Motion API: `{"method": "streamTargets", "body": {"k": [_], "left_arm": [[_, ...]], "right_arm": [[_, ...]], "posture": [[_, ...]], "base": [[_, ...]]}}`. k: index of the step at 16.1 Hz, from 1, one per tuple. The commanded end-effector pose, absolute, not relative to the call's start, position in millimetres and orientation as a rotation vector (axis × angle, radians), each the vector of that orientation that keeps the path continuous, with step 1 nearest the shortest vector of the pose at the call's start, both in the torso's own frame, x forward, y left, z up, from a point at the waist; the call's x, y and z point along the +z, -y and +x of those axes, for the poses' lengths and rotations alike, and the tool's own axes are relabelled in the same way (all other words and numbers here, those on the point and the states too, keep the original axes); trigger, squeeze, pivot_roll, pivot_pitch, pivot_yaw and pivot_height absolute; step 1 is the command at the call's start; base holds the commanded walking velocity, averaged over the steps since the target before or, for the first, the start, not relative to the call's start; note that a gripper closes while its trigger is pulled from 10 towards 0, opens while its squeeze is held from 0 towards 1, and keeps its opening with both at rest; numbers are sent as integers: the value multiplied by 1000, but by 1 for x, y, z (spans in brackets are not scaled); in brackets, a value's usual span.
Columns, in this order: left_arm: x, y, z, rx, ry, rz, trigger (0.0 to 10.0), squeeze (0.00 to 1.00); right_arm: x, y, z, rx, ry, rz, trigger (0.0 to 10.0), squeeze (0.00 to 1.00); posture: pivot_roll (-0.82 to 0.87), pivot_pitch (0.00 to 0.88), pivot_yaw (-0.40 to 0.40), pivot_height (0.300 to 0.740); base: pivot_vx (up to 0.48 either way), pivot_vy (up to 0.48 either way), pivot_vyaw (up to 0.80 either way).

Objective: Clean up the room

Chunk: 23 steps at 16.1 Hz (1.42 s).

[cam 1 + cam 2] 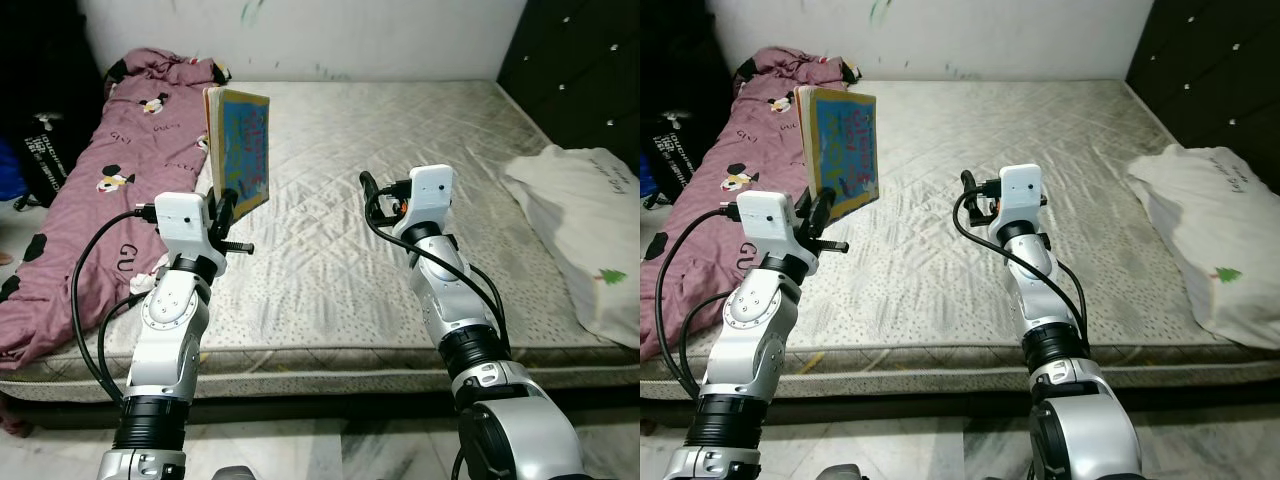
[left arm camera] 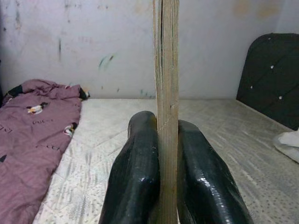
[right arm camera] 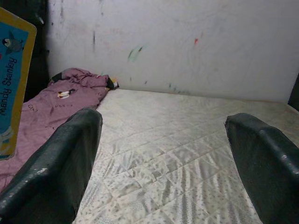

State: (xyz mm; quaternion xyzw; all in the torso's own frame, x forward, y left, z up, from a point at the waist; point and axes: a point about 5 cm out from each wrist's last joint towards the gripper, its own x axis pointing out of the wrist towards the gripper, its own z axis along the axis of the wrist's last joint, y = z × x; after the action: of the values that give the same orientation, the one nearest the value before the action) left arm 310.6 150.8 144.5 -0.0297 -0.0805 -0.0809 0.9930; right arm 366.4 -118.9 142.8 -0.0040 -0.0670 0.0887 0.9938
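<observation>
The left hand clamps a book edge-on at frame centre, above the bed.

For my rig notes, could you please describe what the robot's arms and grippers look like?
Both arms are jointed silver metal with black collars and looping black cables. Each wrist carries a white, boxy camera housing. The left gripper and right gripper each have two long, glossy black fingers; orange shows at the right wrist.

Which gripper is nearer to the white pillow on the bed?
The right. The right gripper hovers open over the middle of the mattress, apart from the white pillow at its right edge. The left gripper is farther, clamped on the book.
</observation>
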Motion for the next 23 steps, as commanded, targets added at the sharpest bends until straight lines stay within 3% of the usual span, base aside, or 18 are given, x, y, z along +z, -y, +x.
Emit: {"method": "streamTargets", "body": {"k": [1, 4, 12, 23], "left_arm": [[157, -152, 311, -170, 223, -52, 10000, 0], [157, -152, 311, -175, 219, -53, 10000, 0], [157, -149, 313, -163, 215, -34, 10000, 0], [156, -148, 313, -157, 210, -42, 10000, 0]], "right_arm": [[146, 118, 369, 180, 139, -5, 10000, 0], [146, 118, 369, 179, 141, -6, 10000, 0], [145, 119, 369, 182, 139, -18, 10000, 0], [144, 119, 369, 183, 139, -22, 10000, 0]], "posture": [[68, 0, 8, 740], [68, 0, 8, 740], [70, 0, 4, 740], [70, 0, 2, 740]], "base": [[345, 0, 0], [337, 0, 0], [0, 0, 0], [0, -413, 0]]}}
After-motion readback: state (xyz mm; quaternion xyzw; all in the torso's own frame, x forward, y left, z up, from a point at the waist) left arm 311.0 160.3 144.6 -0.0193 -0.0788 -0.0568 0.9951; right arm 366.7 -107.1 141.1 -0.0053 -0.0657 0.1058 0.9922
